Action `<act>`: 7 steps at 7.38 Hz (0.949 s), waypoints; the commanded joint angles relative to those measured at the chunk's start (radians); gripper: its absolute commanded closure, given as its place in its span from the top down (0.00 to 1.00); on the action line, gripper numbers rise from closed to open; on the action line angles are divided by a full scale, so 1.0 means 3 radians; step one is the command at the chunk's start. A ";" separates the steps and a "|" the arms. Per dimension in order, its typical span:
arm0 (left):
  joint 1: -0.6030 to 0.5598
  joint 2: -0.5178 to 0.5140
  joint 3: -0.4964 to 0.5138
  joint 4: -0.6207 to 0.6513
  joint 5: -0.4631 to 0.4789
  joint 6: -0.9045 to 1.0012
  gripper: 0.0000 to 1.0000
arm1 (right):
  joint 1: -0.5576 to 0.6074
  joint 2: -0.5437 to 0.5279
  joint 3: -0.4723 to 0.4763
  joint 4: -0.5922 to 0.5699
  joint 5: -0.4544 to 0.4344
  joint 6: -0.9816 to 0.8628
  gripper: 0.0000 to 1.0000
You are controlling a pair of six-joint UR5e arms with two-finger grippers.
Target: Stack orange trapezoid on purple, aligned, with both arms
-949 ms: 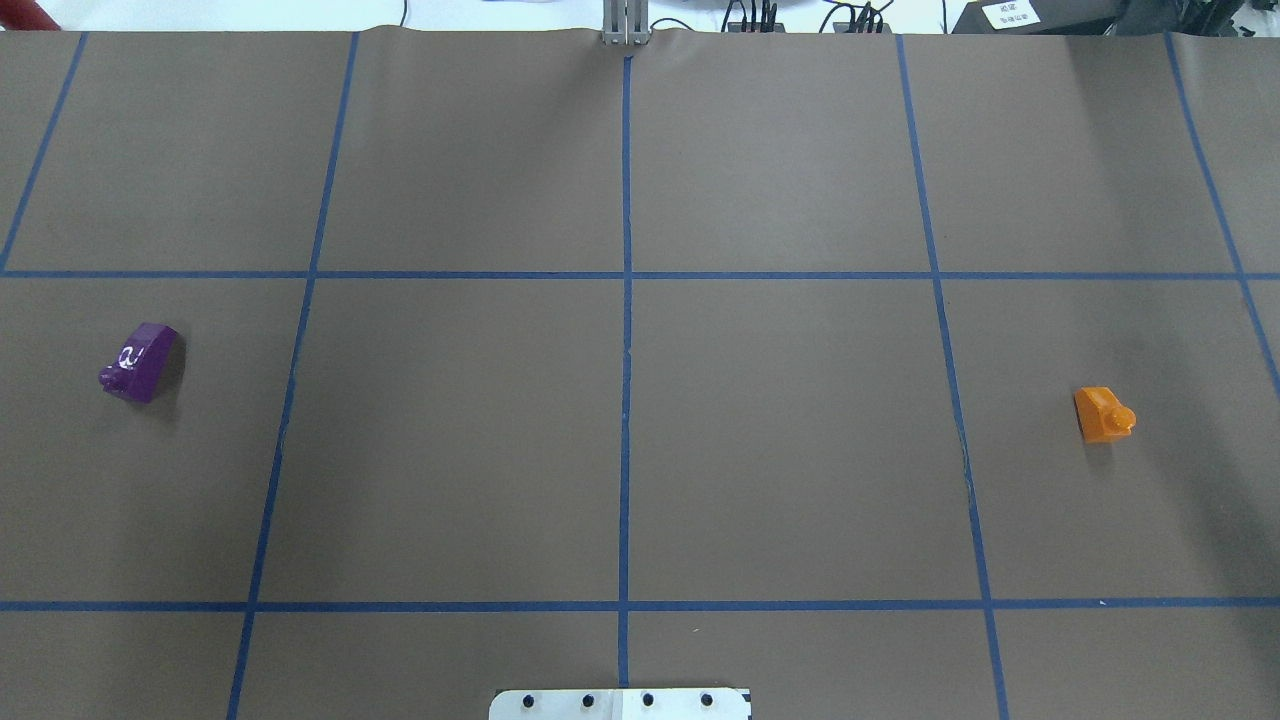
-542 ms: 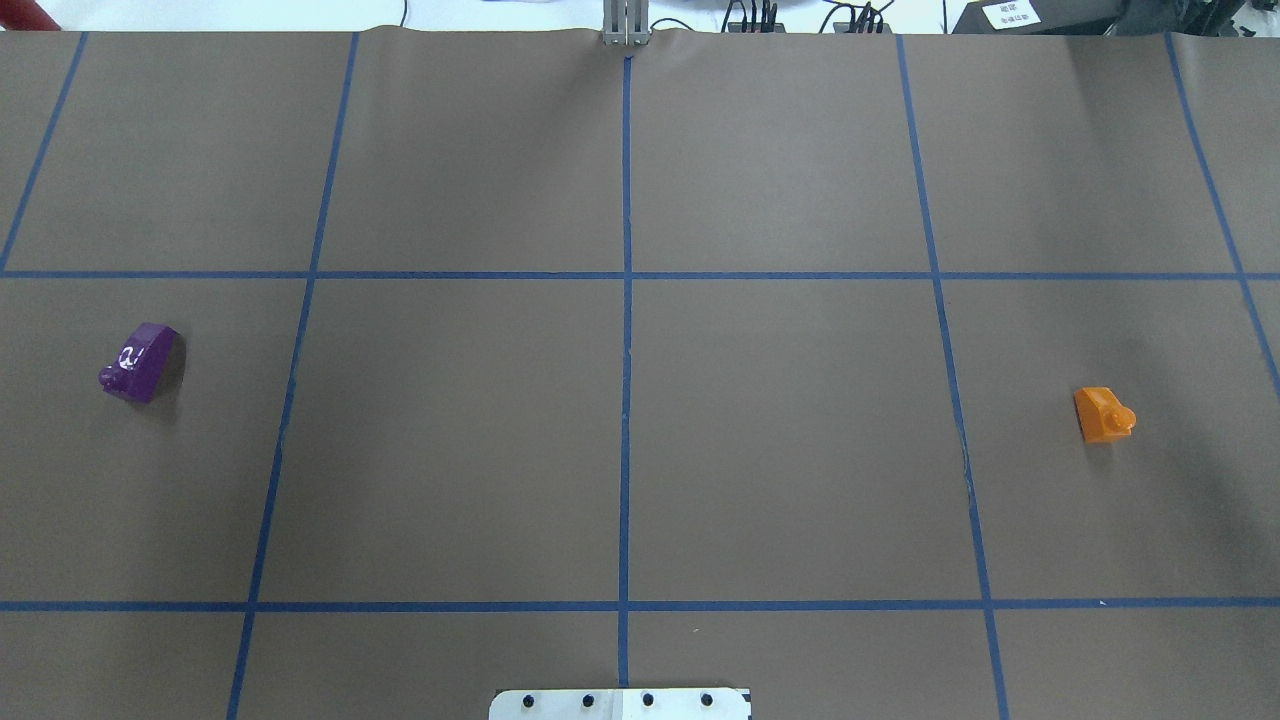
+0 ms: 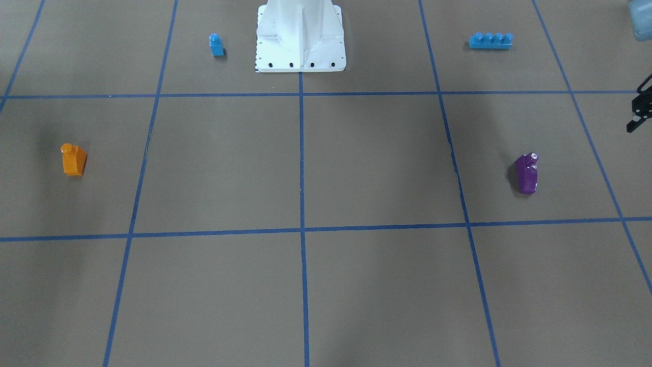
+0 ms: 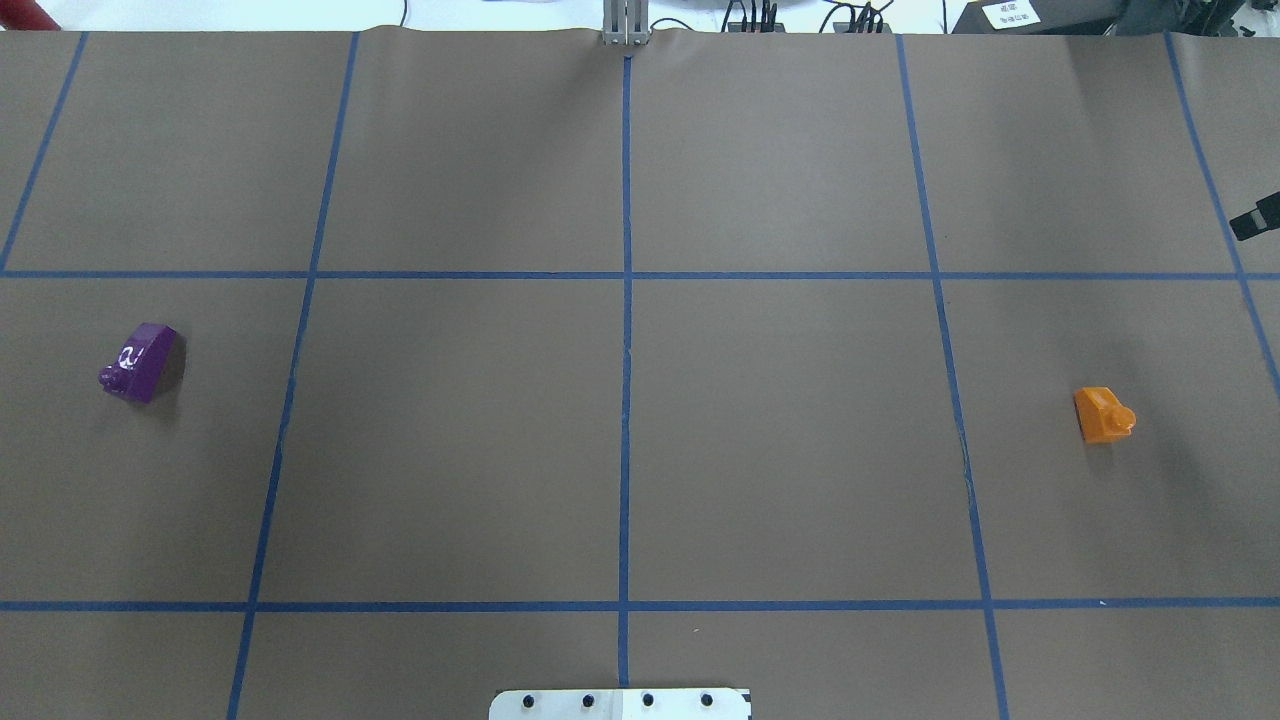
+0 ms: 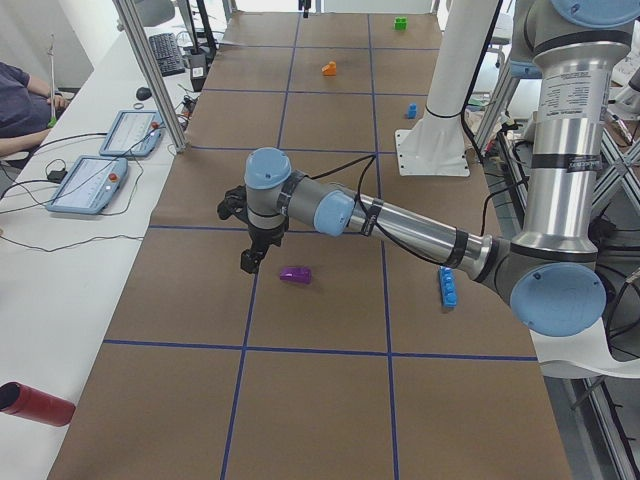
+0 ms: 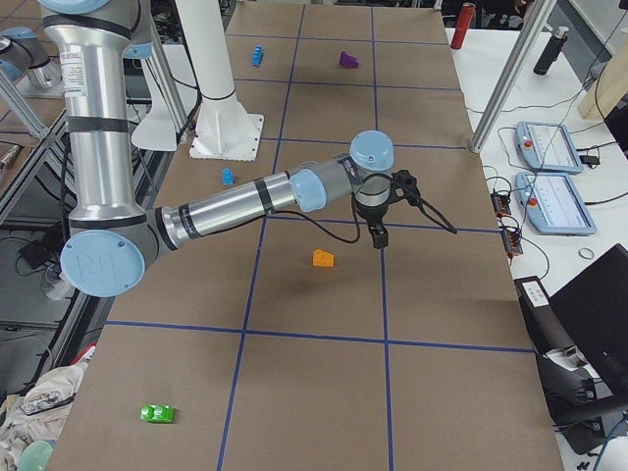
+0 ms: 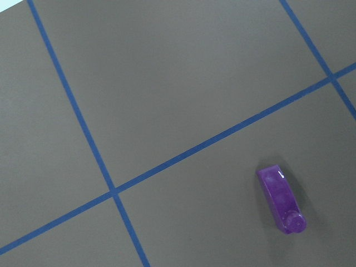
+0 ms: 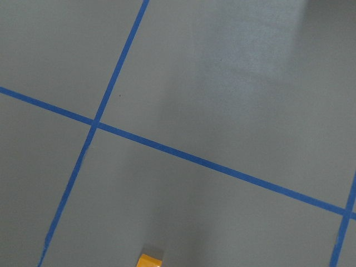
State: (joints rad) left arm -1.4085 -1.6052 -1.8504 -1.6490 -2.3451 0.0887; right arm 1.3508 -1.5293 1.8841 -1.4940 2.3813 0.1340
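**Left claw** (image 5: 249,260): It hangs above the surface (image 4: 780,450) with its fingers pointing down. Whether the fingers are spread or pressed together cannot be told. The purple brick (image 5: 295,274) lies on the surface, lower than the claw and a little off to one side, not touching it. The left wrist view places this brick at lower right, with its stud end nearest the bottom edge.

**Right claw** (image 6: 379,235): It hangs above the surface, pointing down. Its state likewise cannot be told. The orange trapezoid (image 6: 323,258) lies on the surface, lower than the claw and near it, clear of the fingers. The right wrist view shows only a corner of this brick, at its bottom edge.

The two bricks lie well apart, at opposite ends of the surface.

The overhead view shows only a tip of the right claw, at its right edge. The front-facing view shows only part of the left claw.

Farther from both claws, the front-facing view shows a small blue brick (image 3: 216,45) and a long blue brick (image 3: 490,41) on either side of the white pedestal (image 3: 300,35). The overhead view does not show these bricks.
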 commanded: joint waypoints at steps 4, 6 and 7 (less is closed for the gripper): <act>0.1007 -0.0039 0.0561 -0.1064 0.0238 -0.1781 1.00 | -0.0274 0.0005 0.0009 0.0010 -0.0150 0.0269 1.00; 0.1283 -0.0049 0.0671 -0.1319 0.0391 -0.2049 1.00 | -0.0269 0.0000 0.0009 0.0010 -0.0155 0.0274 1.00; 0.1411 -0.0049 0.0676 -0.1319 0.0595 -0.2146 1.00 | -0.0269 0.0000 0.0009 0.0010 -0.0155 0.0274 1.00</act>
State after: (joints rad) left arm -1.0385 -1.6188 -1.6570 -2.0245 -2.2316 -0.5110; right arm 1.2704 -1.5291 1.8867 -1.4911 2.3351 0.2158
